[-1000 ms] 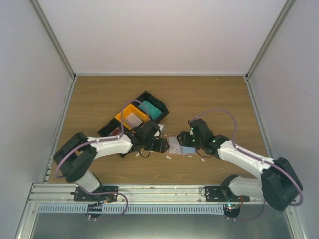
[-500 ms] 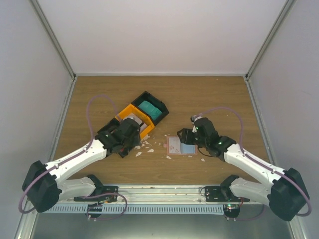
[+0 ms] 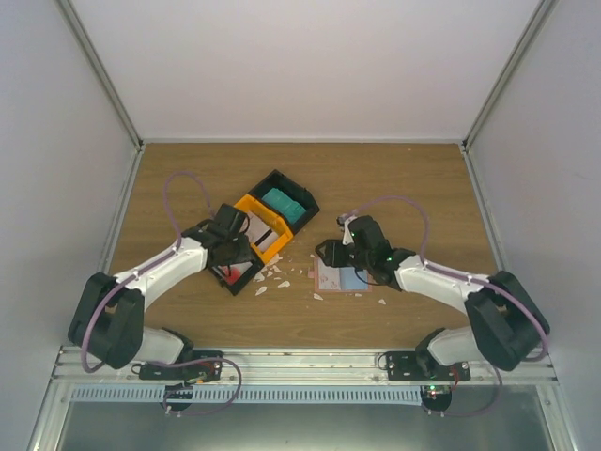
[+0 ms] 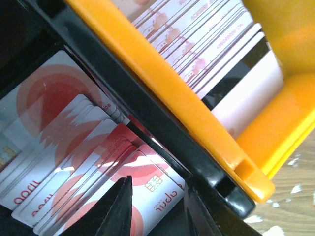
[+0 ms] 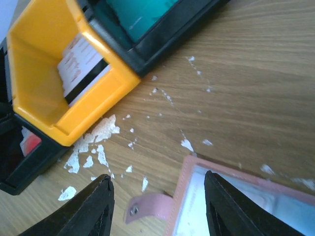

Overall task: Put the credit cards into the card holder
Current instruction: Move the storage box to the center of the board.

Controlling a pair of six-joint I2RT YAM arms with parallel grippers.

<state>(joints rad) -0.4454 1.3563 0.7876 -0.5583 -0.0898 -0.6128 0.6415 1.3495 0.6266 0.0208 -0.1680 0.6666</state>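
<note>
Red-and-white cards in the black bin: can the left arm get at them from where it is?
Probably yes. The left gripper hangs right over the credit cards, jaws apart, and nothing covers the fanned stack. The orange bin wall beside them looks close, so room may be tight.

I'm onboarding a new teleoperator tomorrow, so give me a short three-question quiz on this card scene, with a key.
1. True or false: the right tool, above the open card holder, grips a card.
2. Which section of the tray is the left tool over? A: the teal cards. B: the orange section. C: the black section with red-marked cards.
3. Fill in: the table between tray and card holder is littered with ______.
Key: 1 false, its jaws stand apart and empty; 2 C; 3 white scraps.
</note>
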